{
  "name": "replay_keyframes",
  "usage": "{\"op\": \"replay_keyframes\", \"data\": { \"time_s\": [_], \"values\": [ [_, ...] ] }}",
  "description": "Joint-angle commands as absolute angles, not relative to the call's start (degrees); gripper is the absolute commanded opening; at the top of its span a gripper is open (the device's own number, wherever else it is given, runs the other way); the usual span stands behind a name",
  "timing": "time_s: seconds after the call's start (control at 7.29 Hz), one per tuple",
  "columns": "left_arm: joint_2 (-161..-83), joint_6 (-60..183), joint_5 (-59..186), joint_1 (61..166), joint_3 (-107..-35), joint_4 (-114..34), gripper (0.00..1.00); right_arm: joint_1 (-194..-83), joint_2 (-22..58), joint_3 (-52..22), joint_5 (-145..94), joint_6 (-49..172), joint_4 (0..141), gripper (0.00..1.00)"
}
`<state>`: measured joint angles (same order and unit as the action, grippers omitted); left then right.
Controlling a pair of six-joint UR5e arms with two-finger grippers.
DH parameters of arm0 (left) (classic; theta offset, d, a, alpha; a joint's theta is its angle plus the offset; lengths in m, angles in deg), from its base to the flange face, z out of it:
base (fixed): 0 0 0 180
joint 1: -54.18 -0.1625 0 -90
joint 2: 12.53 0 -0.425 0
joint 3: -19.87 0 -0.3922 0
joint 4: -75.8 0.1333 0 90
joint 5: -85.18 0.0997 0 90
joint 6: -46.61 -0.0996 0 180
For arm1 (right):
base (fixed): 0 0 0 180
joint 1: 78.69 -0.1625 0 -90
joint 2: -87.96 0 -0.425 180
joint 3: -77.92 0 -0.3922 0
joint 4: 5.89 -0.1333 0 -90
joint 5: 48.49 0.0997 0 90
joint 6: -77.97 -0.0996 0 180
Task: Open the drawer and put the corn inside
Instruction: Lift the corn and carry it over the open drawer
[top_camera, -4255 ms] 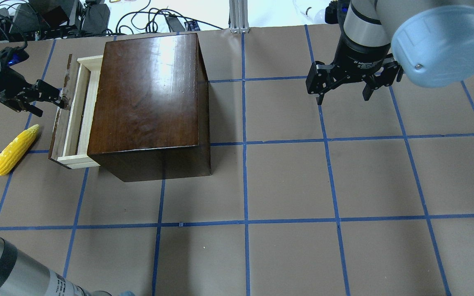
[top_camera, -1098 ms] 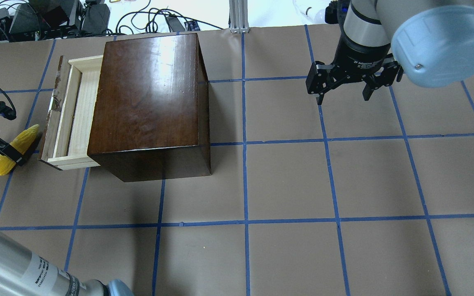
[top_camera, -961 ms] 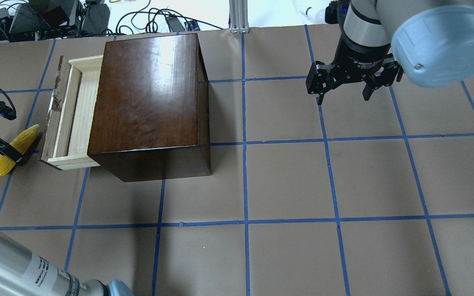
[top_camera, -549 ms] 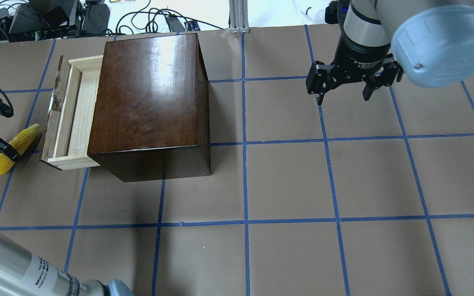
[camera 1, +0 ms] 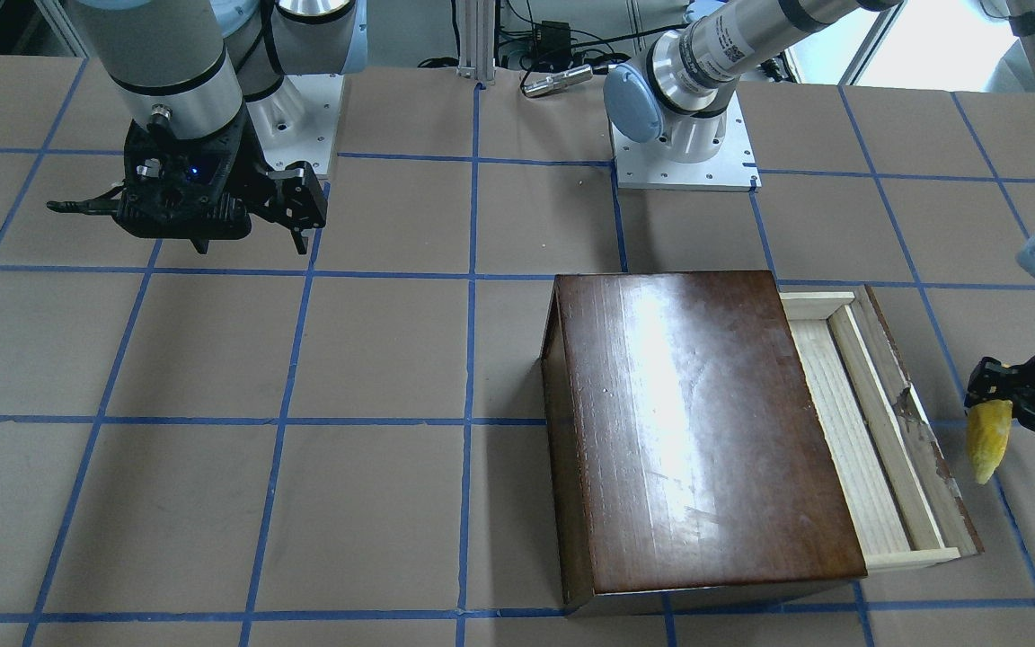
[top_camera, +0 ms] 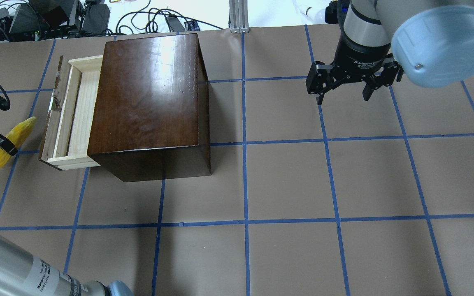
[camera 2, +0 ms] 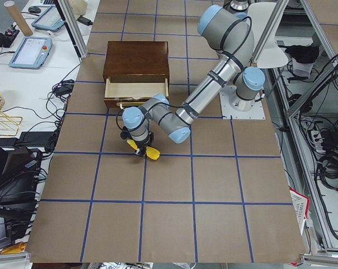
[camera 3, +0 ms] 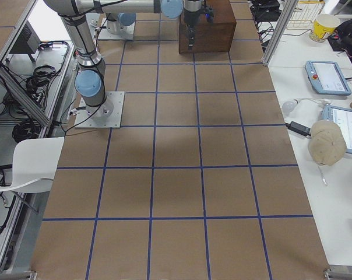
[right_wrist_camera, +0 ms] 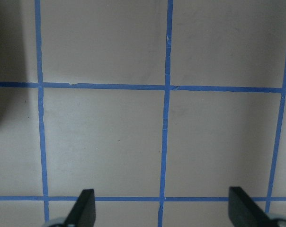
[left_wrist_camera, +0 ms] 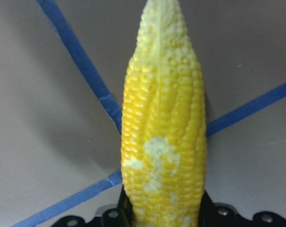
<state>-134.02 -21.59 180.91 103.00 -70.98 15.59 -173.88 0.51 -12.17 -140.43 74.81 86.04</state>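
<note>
The dark-brown box (top_camera: 146,94) stands at the table's far left. Its pale wooden drawer (top_camera: 74,115) is pulled partly out toward the left and holds nothing; it also shows in the front-facing view (camera 1: 859,422). My left gripper (top_camera: 0,143) is shut on the yellow corn (top_camera: 17,130) and holds it just above the table, left of the drawer's dark front panel. The left wrist view shows the corn (left_wrist_camera: 164,132) between the jaws, tip pointing away. My right gripper (top_camera: 344,96) is open and empty, hanging over the far right of the table.
Blue tape lines grid the brown table paper (top_camera: 286,181). Cables and equipment (top_camera: 56,18) lie beyond the far edge behind the box. The right wrist view shows only bare paper and tape below its open fingers (right_wrist_camera: 84,208).
Since the oldest frame the drawer has come further out and my left gripper has left its handle. It closed on the corn and has now raised it slightly. The right arm has not moved.
</note>
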Motion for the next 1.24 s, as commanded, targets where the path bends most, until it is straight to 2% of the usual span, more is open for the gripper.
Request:
{"op": "replay_keyframes", "data": {
  "time_s": [0.0, 0.27, 0.69, 1.1],
  "values": [
    [-130.3, -16.3, 178.7, 104.0, -69.0, 15.2, 0.00, -173.9, 0.5, -12.2, -140.4, 74.8, 86.0, 1.00],
    [-127.2, -10.0, 178.7, 106.9, -64.9, 12.4, 0.00, -173.9, 0.5, -12.2, -140.4, 74.8, 86.0, 1.00],
    [-124.0, 4.6, 178.5, 113.5, -58.8, 0.5, 0.00, -174.0, 0.5, -12.2, -140.4, 74.8, 86.0, 1.00],
    [-122.8, 22.9, 176.3, 122.1, -58.3, -1.7, 0.00, -173.9, 0.5, -12.2, -140.4, 74.8, 86.0, 1.00]
  ]
}}
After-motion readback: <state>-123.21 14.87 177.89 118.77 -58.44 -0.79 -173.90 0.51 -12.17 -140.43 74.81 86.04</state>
